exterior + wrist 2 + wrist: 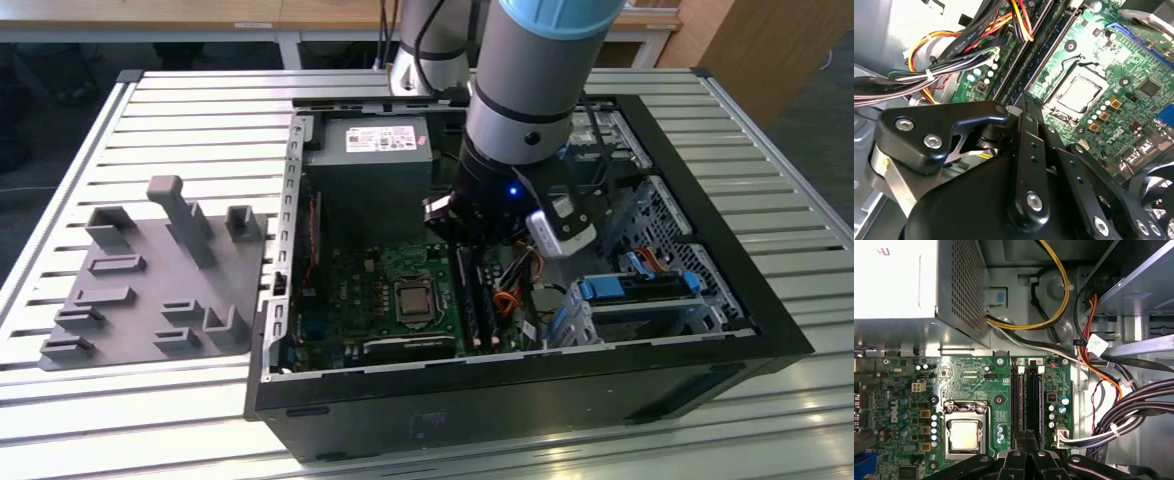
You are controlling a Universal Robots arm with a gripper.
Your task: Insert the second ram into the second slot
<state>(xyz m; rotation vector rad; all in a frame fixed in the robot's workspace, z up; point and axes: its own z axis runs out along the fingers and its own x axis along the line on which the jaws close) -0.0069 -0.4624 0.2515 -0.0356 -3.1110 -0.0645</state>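
- Slatted table (200,110): on the exterior view's left lies a grey fixture (147,290) with upright pegs and blocks. It carries nothing.
- Open case (534,375) sits just beside the fixture, toward the exterior view's right. A supply box (374,140) fills its far corner, and the green board (360,290) lies flat on the floor of the case.
- The CPU socket (414,300) sits mid-board. It is bare and silver in both wrist views (964,432) (1079,95).
- Two long dark slots (477,300) run side by side just past the socket, toward the exterior view's right. They also show in both wrist views (1026,395) (1026,65).
- The arm (534,80) reaches down into the case, with the gripper (478,238) low over the slots.
- In both wrist views the gripper (1026,437) (1021,107) has its fingers pressed together, tips right over one end of the slots.
- Second ram: a dark strip fills the slot farther from the socket. Cannot tell whether that is the ram, or whether anything is pinched between the fingers.
- A cable bundle (1124,410) loops beside the slots, on the side away from the socket.
- A blue bracket (641,288) sits in the drive cage at the exterior view's right.
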